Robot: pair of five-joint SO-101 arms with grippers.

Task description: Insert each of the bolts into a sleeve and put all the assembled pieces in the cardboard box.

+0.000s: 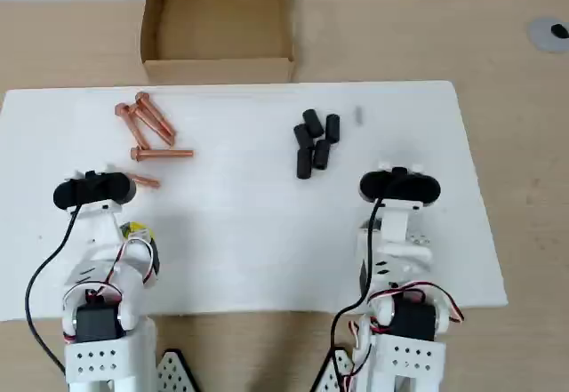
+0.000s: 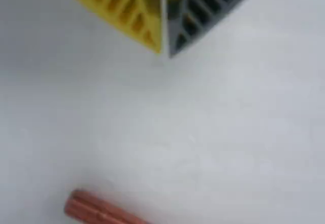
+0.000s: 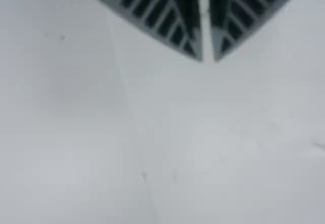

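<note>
Several copper bolts (image 1: 149, 127) lie on the white mat at the upper left, one of them (image 1: 146, 181) partly under the left arm's head. Several black sleeves (image 1: 316, 142) are clustered right of centre. The cardboard box (image 1: 218, 26) stands open beyond the mat. My left gripper (image 2: 164, 51) is shut just above the mat, one finger yellow and one grey, with a bolt's end (image 2: 99, 210) nearby. My right gripper (image 3: 205, 57) is shut over bare mat with nothing between its fingers. In the high view both arms sit folded at the near edge.
The white mat (image 1: 240, 223) covers most of the wooden table, with open room between the arms. A grey disc (image 1: 548, 34) lies on the wood at the far right.
</note>
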